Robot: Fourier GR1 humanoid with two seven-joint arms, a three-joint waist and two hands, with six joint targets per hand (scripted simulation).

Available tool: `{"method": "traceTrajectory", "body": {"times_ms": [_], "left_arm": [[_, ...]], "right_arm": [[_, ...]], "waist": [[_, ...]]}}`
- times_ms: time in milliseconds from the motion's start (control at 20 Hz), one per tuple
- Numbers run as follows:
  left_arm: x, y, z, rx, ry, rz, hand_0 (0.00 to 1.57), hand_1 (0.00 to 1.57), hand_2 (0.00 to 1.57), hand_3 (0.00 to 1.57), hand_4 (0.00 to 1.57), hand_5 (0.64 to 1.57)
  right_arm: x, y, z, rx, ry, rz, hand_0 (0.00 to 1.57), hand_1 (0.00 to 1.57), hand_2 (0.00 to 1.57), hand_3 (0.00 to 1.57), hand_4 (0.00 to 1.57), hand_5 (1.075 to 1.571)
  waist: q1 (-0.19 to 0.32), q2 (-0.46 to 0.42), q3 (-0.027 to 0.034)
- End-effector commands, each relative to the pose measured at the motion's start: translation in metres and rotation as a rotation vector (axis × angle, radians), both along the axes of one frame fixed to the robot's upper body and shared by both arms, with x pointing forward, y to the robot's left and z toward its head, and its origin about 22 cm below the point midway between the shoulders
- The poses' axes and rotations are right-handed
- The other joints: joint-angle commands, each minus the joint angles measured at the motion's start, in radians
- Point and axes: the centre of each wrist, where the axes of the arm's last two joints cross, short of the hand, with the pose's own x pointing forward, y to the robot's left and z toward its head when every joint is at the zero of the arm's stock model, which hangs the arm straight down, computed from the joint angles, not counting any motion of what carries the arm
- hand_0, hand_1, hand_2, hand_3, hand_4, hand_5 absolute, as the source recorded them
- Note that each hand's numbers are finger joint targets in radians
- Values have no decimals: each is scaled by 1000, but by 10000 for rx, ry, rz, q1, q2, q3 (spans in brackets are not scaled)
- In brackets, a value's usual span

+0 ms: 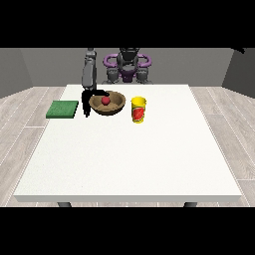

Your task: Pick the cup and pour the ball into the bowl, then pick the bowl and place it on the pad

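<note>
The ball (105,100) lies red in the bowl (117,105), so the pour looks done and the step in hand is picking up the bowl. The cup (138,109), yellow with a red mark, stands upright just right of the bowl, apart from it. The bowl sits at the far side of the table (129,159), left of centre, and the green pad (62,109) lies flat to its left, near the table's left edge, with a gap between them. The hand at the view's left (89,98) is at the bowl's left rim, a dark finger reaching over the rim towards the ball and others hanging down outside it; whether it is clamped on the rim I cannot tell. Part of the other hand shows at the top right edge. The next move, as I judge it, calls for a sure hold on the rim, a level lift so the ball stays in, and a short carry left to set the bowl on the pad.
</note>
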Motion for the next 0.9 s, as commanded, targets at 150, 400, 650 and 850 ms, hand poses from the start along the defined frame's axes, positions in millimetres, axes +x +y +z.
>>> {"method": "traceTrajectory", "body": {"times_ms": [150,400,650,850], "left_arm": [[-5,4,17,54,-587,-374,0,0,0,0,359,1536],[-7,9,18,-66,-746,-231,0,0,0,0,624,1569],[-7,28,-4,-293,-1,301,0,0,0,0,707,1570],[-16,59,-24,-512,174,980,0,0,0,0,726,1569]], "right_arm": [[-25,-3,-34,-492,2355,-1108,1571,1571,1571,1571,1083,1445],[-21,-22,-20,-940,2390,-1456,1571,1571,1571,1571,1077,1485],[0,-45,23,-1624,2695,-1304,1571,1571,1571,1571,1065,1517],[30,-35,68,-1937,2970,-706,1571,1571,1571,1571,1037,1535]], "waist": [[612,895,176],[631,783,165],[111,46,151],[-608,-295,159]]}}
